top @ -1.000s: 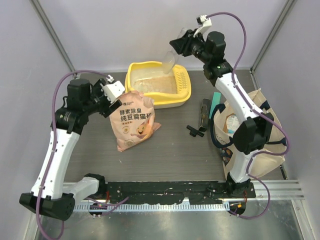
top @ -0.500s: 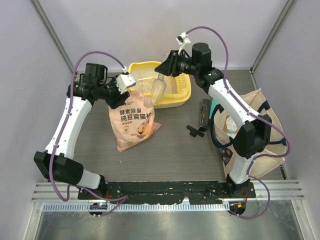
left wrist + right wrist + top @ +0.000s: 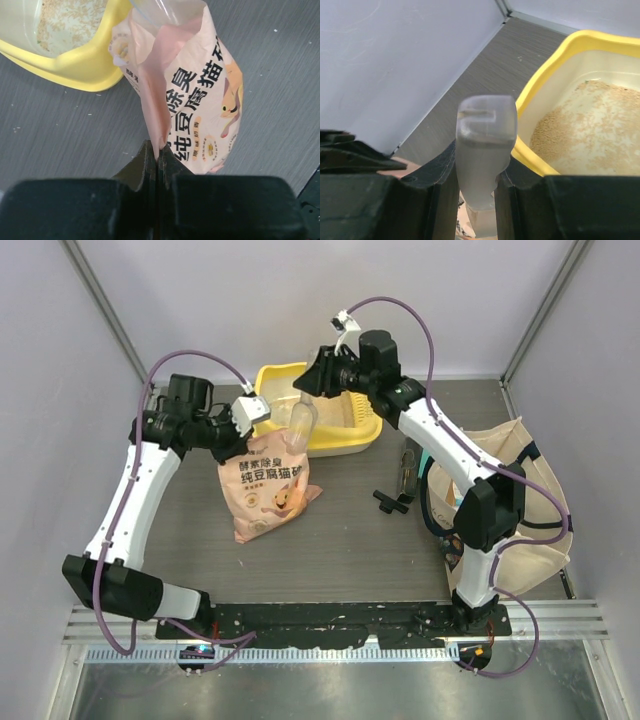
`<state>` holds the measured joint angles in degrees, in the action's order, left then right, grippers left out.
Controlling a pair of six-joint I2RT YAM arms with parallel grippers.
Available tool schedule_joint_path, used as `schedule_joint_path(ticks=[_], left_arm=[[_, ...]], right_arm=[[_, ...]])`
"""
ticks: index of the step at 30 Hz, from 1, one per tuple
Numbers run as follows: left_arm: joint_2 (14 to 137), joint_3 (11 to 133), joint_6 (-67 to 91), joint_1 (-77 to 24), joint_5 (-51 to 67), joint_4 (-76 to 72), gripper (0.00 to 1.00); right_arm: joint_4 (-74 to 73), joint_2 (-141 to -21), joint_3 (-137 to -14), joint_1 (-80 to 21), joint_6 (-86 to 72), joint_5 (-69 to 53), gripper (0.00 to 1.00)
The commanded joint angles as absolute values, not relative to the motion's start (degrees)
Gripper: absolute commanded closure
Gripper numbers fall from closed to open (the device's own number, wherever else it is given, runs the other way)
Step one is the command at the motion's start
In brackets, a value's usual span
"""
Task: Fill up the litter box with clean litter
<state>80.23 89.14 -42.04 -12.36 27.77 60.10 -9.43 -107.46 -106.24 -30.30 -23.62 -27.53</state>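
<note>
High rear view looking down, 2 close wrist views, all sharing litter box (image 3: 350, 436)

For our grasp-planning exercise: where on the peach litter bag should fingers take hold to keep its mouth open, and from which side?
Pinch the thin, flat lip at the open top of the litter bag, coming from the left, away from the scoop on the right. Its bulging body looks too wide.
</note>
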Motion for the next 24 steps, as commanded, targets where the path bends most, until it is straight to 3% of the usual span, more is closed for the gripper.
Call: schedule_joint_path(ticks=[1,15,19,24], left_arm=[[76.1,86.7,-37.3,-12.7,29.8,60.4,1.0],[62.5,75.1,-17.9,-12.6,32.6,40.2,1.0],[60.4,70.9,-10.5,-12.7,31.6,33.2,1.0],[60.2,69.3,-1.5,-12.7,30.2,25.3,1.0]], right_arm=[[-9.6,-107.7,-110.1,-31.0,-20.0,-19.5,0.99],[-14.1,-110.9,-110.1,-36.0,-26.1,-9.0,0.99],[-14.1,-107.3,-103.4,-38.7,-26.4,4.3,0.99],[-4.8,-103.0,-90.9,-43.3,-21.8,11.5,0.99]])
